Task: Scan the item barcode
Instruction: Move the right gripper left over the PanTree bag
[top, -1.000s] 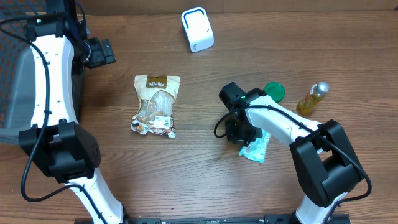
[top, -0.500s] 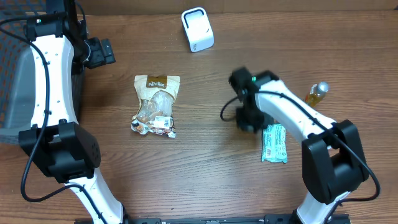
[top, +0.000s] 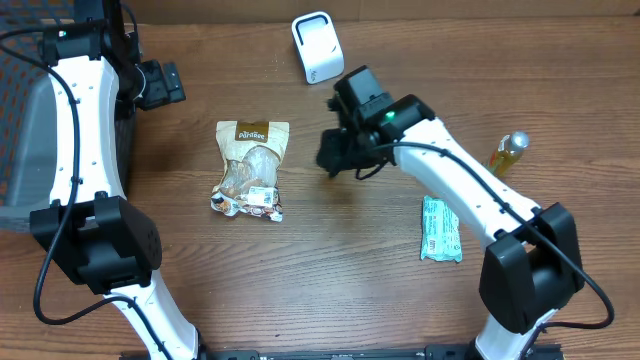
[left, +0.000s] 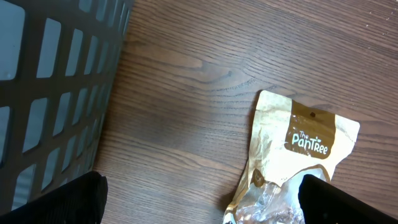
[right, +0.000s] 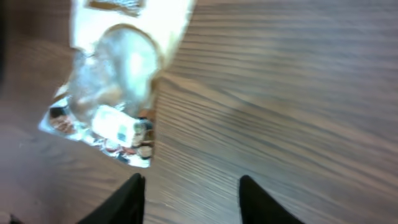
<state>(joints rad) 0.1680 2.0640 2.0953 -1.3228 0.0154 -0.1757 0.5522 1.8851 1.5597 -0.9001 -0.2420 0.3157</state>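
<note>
A tan and clear snack bag (top: 251, 168) marked "PanTree" lies flat at centre left; it also shows in the left wrist view (left: 298, 155) and, blurred, in the right wrist view (right: 118, 93). A teal packet (top: 440, 229) lies alone on the wood at the right. The white scanner (top: 318, 47) stands at the back. My right gripper (top: 335, 158) hovers just right of the snack bag, open, with bare wood between its fingers (right: 193, 202). My left gripper (top: 160, 85) is at the back left, wide open and empty (left: 202, 202), behind and to the left of the bag.
A dark grey slatted basket (top: 20, 130) stands at the left edge, close beside the left gripper (left: 50, 81). A small yellow bottle (top: 503, 155) stands at the far right. The right arm stretches over the table's middle.
The right gripper let go of the teal packet, which now lies at the right. It swung up and left towards the snack bag, its jaws opening wider. The left arm stayed still.
</note>
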